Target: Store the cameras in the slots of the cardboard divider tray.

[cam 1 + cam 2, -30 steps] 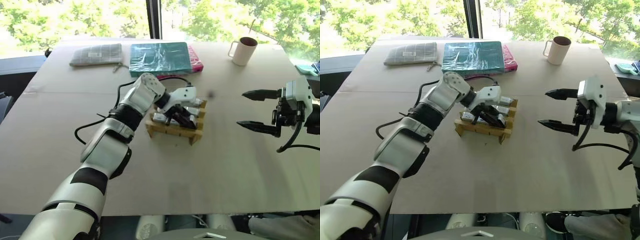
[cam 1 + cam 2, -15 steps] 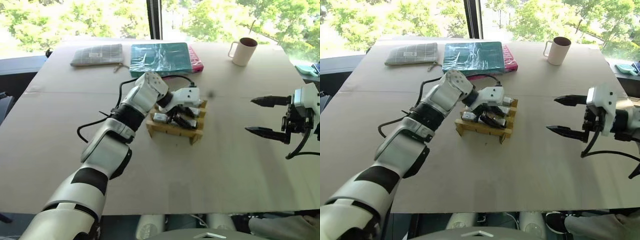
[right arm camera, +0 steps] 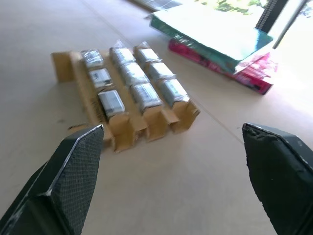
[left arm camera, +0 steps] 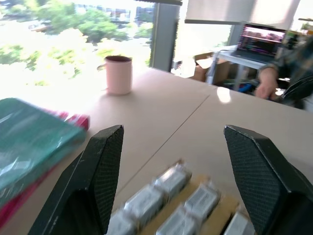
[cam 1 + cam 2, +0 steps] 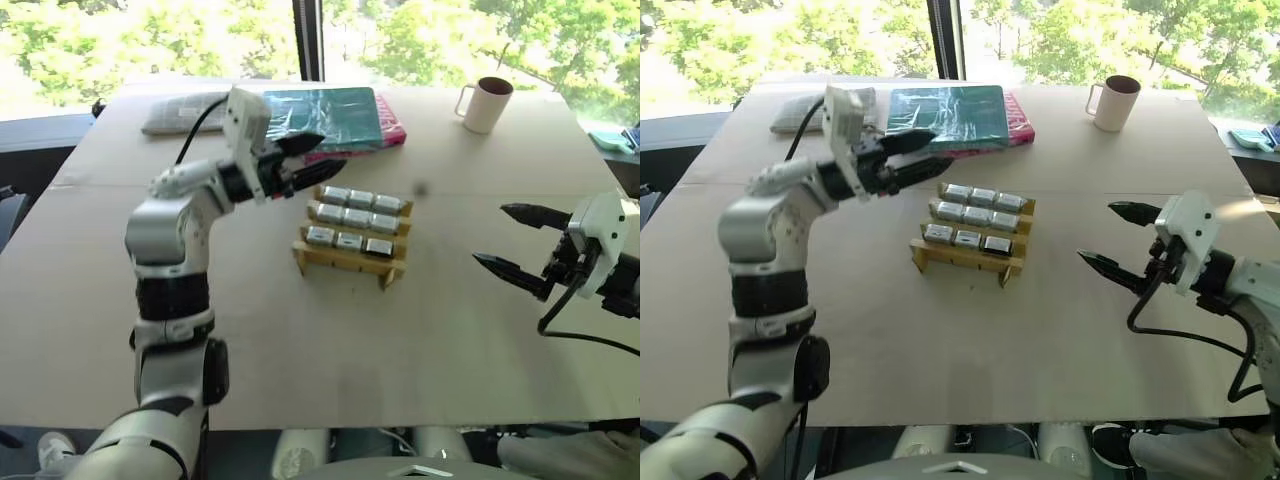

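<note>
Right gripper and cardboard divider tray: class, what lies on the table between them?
Nothing: in the left eye view, bare table separates the right gripper from the cardboard divider tray.

**Strong backlight from the windows, soft wrist feeds**

I see daylight pouring in from the windows (image 5: 420, 35) at the far side — the foliage outside is blown out to pale green and white. The table (image 5: 300, 340) is evenly lit, with only faint, short shadows under the cardboard divider tray (image 5: 345, 262). In the left wrist view the glare washes out the far tabletop, and the cameras (image 4: 161, 193) and teal book (image 4: 29, 142) smear with blur. The right wrist view is softer too — only its fingers (image 3: 73, 181) look sharp up close.
</note>
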Tool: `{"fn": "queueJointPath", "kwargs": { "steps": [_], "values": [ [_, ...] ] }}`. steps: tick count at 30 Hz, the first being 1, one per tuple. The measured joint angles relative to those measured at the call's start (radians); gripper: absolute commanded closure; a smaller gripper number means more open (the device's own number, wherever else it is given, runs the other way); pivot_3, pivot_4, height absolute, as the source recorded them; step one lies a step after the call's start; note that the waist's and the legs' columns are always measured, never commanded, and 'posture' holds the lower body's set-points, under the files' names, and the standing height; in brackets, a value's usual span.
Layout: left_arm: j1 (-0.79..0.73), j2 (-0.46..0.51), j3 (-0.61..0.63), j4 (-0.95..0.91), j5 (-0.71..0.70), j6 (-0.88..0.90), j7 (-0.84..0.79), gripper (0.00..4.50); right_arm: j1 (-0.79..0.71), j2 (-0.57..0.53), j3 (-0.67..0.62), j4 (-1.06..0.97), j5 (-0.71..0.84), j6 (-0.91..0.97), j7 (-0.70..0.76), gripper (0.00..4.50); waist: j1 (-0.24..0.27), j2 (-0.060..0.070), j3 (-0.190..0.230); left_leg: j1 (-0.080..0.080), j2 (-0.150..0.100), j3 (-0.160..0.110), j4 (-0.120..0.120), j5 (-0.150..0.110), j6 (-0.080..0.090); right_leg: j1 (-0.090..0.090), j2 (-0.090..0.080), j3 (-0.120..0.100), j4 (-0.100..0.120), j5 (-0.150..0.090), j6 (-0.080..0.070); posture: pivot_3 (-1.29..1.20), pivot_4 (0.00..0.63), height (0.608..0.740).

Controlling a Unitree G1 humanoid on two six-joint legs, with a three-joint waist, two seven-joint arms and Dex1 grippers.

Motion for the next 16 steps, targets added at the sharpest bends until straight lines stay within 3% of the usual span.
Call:
{"fn": "queueJointPath", "kwargs": {
  "steps": [3,6,9,11,16],
  "values": [
    [0.253,-0.076,0.038,-0.214,0.011,-0.030,0.167,0.05,0.046,0.130,0.032,0.039,-0.109,-0.065,-0.140,0.00,0.003,0.000,0.000,0.003,-0.003,0.000,-0.001,0.000,0.000,0.002,-0.002,0.000,0.001,0.000,0.000,0.00,0.150,0.740],
    [0.442,-0.140,0.037,-0.352,0.009,-0.109,0.261,0.05,0.098,0.180,0.063,0.064,-0.219,-0.135,-0.225,0.00,0.006,0.000,0.000,0.013,-0.004,0.002,-0.004,-0.001,-0.002,0.008,-0.002,0.001,0.001,0.000,0.000,0.00,0.150,0.740],
    [0.584,-0.156,0.032,-0.423,0.012,-0.176,0.296,0.05,0.119,0.210,0.064,0.072,-0.262,-0.160,-0.278,0.00,-0.001,0.003,-0.003,0.015,-0.003,0.003,-0.005,-0.002,-0.006,0.009,-0.002,0.003,0.001,-0.001,-0.001,0.00,0.150,0.740],
    [0.830,-0.176,0.003,-0.471,0.006,-0.217,0.289,0.05,0.184,0.235,0.059,0.068,-0.295,-0.172,-0.324,0.00,-0.008,0.005,-0.006,0.017,-0.003,0.007,-0.008,-0.002,-0.006,0.008,-0.002,0.008,0.001,-0.002,-0.003,0.00,0.150,0.740],
    [0.954,-0.163,-0.005,-0.477,-0.031,-0.267,0.268,0.05,0.205,0.253,0.062,0.068,-0.315,-0.188,-0.345,0.00,-0.004,0.005,-0.007,0.016,0.000,0.007,-0.008,-0.002,-0.006,0.004,-0.003,0.010,0.001,-0.003,-0.005,0.00,0.150,0.740]
  ]
}}
